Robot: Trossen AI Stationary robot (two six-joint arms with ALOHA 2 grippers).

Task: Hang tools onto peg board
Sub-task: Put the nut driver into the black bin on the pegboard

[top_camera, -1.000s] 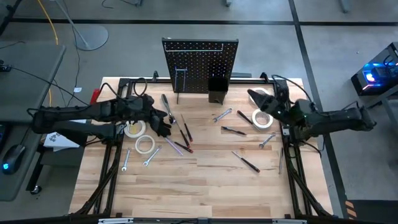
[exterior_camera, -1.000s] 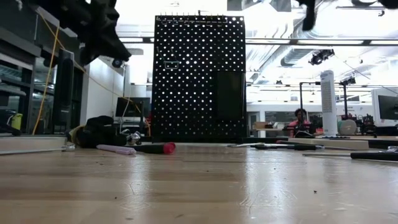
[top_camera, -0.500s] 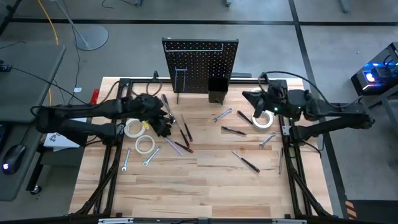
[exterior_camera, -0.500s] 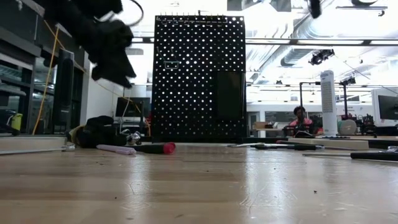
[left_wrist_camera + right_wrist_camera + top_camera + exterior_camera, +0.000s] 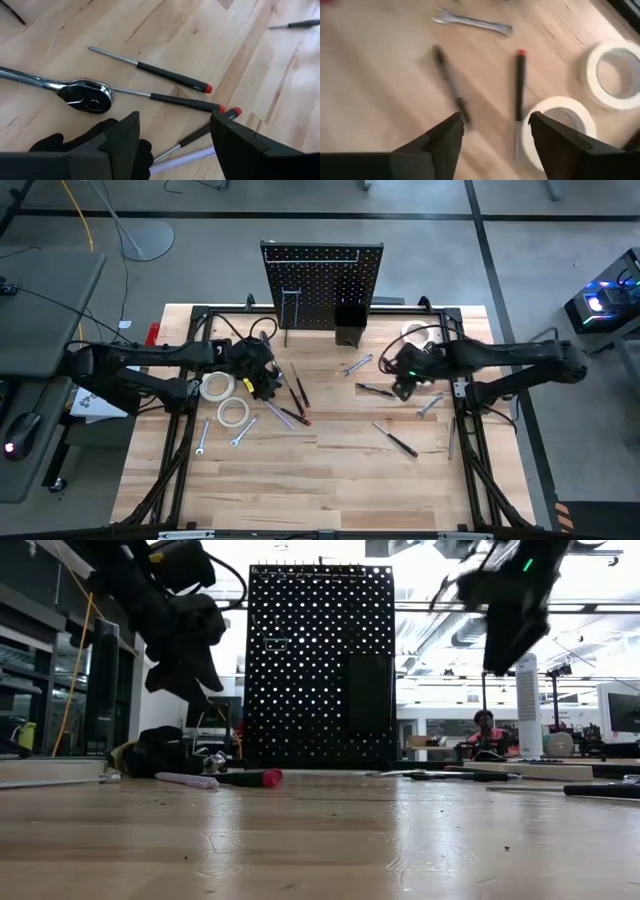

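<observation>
Both arms have moved inward since the earlier frame. The right pincer (image 5: 400, 383) has swung from the white tape rolls (image 5: 420, 336) at the right edge toward the middle of the surface (image 5: 330, 470); the left pincer (image 5: 268, 383) has dropped closer to the tools beside it. Both pincers now stand about half open, and neither has hold of anything.

The peg board (image 5: 322, 280) stands upright at the far side of the surface, and nothing from the surface is on it. All tools lie flat: a ratchet wrench (image 5: 82, 94) and slim red-tipped screwdrivers (image 5: 172, 79) under the left pincer, two more tape rolls (image 5: 224, 400) just beside it, and a screwdriver (image 5: 375, 389) close to the right pincer.

I judge that the step in hand is choosing and grasping a first tool. To do it well, each pincer should come straight down over one tool only, with its fingers across the handle. The left screwdrivers lie close together, so the outermost one is the safer choice.
</observation>
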